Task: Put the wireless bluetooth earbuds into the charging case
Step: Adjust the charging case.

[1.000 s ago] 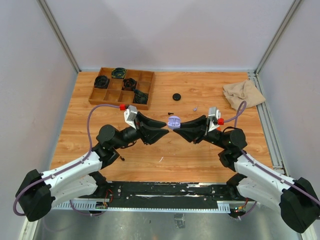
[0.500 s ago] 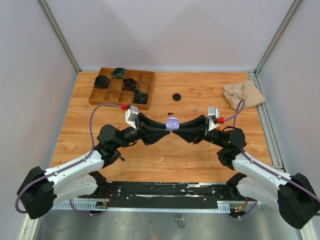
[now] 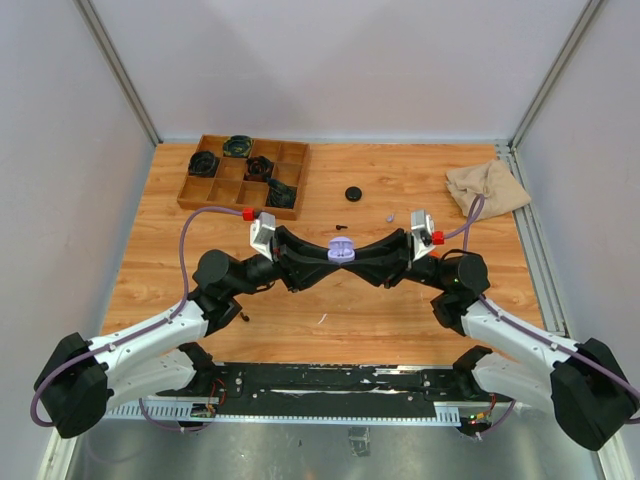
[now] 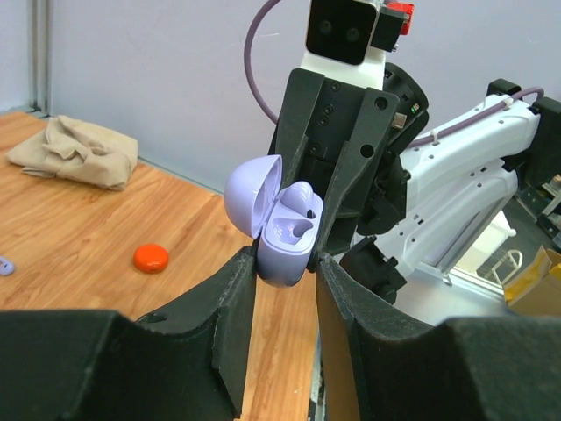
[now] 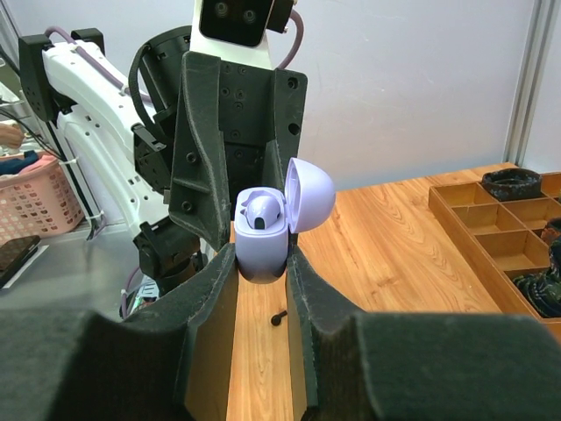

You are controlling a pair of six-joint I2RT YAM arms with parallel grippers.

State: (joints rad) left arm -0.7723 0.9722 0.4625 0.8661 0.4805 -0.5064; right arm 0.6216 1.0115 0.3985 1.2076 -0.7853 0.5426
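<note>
The lavender charging case (image 3: 341, 248) hangs above the table's middle with its lid open, held between both arms. My left gripper (image 4: 286, 265) is closing on its lower body from one side. From the opposite side my right gripper (image 5: 262, 263) is shut on it. One lavender earbud (image 5: 262, 210) sits in a well of the case (image 5: 261, 241); the well beside it (image 4: 296, 233) looks empty. A loose lavender earbud (image 3: 388, 216) lies on the wood behind the right arm. Behind the case lies a black earbud (image 5: 279, 318).
A wooden compartment tray (image 3: 215, 184) with dark items stands at the back left. A beige cloth (image 3: 487, 188) lies at the back right. A black round case (image 3: 352, 193) rests behind the arms. A small orange-red round piece (image 4: 151, 257) lies on the wood.
The left gripper's jaws have narrowed onto the case, which the right gripper was holding. Both wrists have shifted slightly, and the case has moved a little left.
</note>
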